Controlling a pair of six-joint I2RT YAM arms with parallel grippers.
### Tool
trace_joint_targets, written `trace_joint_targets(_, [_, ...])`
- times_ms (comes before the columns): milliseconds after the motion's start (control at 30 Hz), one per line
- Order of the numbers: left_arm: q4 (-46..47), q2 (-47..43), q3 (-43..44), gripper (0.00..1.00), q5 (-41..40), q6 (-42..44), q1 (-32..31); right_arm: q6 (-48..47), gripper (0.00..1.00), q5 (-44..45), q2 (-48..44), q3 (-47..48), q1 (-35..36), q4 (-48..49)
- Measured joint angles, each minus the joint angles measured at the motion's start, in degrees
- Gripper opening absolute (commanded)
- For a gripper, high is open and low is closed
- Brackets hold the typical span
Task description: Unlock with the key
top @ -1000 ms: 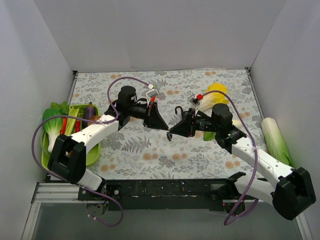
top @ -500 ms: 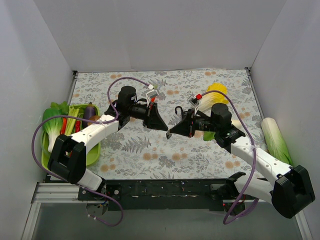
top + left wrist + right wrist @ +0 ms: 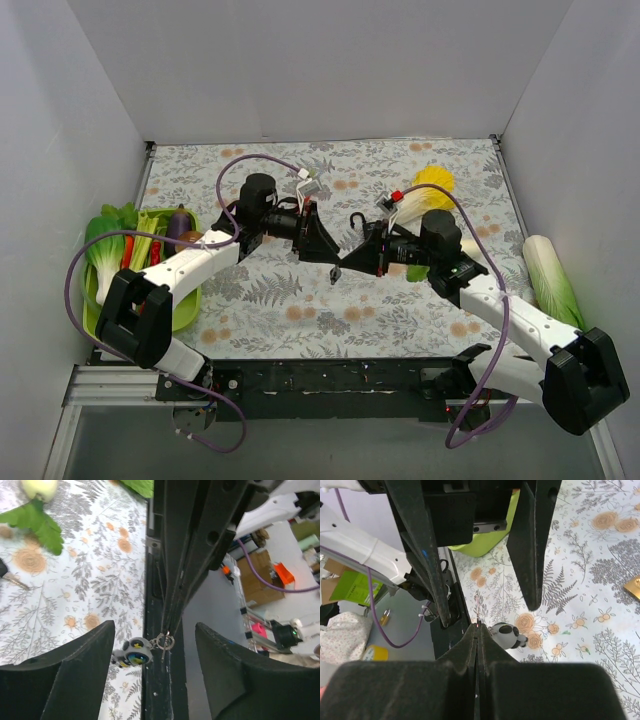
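My right gripper (image 3: 344, 265) (image 3: 478, 626) is shut on the key (image 3: 478, 611). The key's thin blade sticks out past the fingertips. Its ring (image 3: 164, 641) and a panda charm (image 3: 506, 635) (image 3: 132, 655) (image 3: 333, 272) hang just below. My left gripper (image 3: 326, 250) (image 3: 155, 630) is open, with one finger on each side of the right gripper's tips and touching nothing. Both grippers meet above the middle of the floral table. A small dark hooked object (image 3: 354, 219) lies behind them; I cannot tell whether it is the lock.
A green tray (image 3: 190, 300) of vegetables sits at the left edge. A yellow-white cabbage (image 3: 425, 190) lies at the back right and a long green-white cabbage (image 3: 548, 275) at the right wall. A brass-coloured piece (image 3: 632, 587) lies on the cloth. White walls surround the table.
My right gripper has shut on the key, and my left gripper has then opened. Both arms have edged slightly closer together.
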Motion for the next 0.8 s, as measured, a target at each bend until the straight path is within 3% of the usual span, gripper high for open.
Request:
trace_joint_targets(67, [0.1,0.0,0.0,0.97,-3.0,0.2,-0.2,0.3,0.01,1.0,-0.2,-0.8,0.0,0.3])
trace_joint_targets(100, [0.0,-0.2,0.0,0.98,-5.0,0.0,-0.2,0.4,0.01,1.7,-0.4,-1.2,0.0,0.5])
trace_joint_targets(500, [0.7,-3.7,-0.7,0.98,-27.6,-3.2,1.1,0.9,0.01,12.2,-7.7,-7.3,0.0,0.9])
trace_joint_targets(800, [-8.9,5.8,2.3,0.87,-45.7,-6.4,2.8,-0.8,0.01,23.1,-15.5,-10.1,0.0,-4.9])
